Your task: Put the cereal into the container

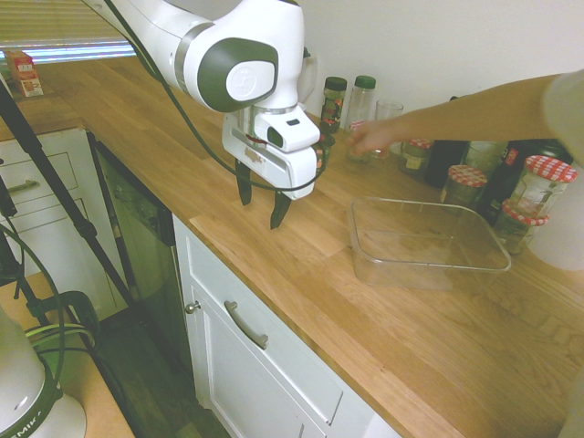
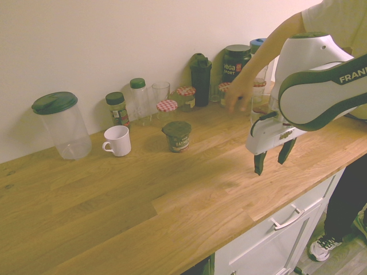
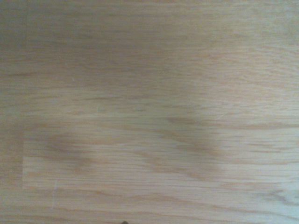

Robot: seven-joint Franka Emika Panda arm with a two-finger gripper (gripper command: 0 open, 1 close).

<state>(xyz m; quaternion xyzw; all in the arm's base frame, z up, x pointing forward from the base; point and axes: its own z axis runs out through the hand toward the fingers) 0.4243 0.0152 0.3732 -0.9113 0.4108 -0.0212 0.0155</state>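
Cereal, the squat dark green tub (image 2: 178, 136), stands upright on the wooden tabletop (image 1: 310, 265), its place best told from the second exterior view. In the first exterior view, we see the robot's hand (image 1: 263, 211) wide and holding nothing above the tabletop, the clear rectangular container (image 1: 429, 245) well apart from it. A person's arm (image 1: 456, 117) reaches in over the glassware, so we would wait for it to withdraw before swinging across. In the second exterior view, the tub is just beside a jar with a checkered lid (image 2: 167, 107), near the white mug (image 2: 118, 141). The step in hand, we judge, is the approach: we should centre over the tub, keep the fingers upright, come down straddling its body and close gently, since a cup like this may crush; its lid juts at one side, so we would grip below it. "OATM…" reads on its label; the black tub (image 2: 235, 64) says "vega SPORT", and "FRANK…" runs along the robot arm (image 2: 327, 94). In the wrist view, we find only blurred wood grain, so the cereal is outside its sight.
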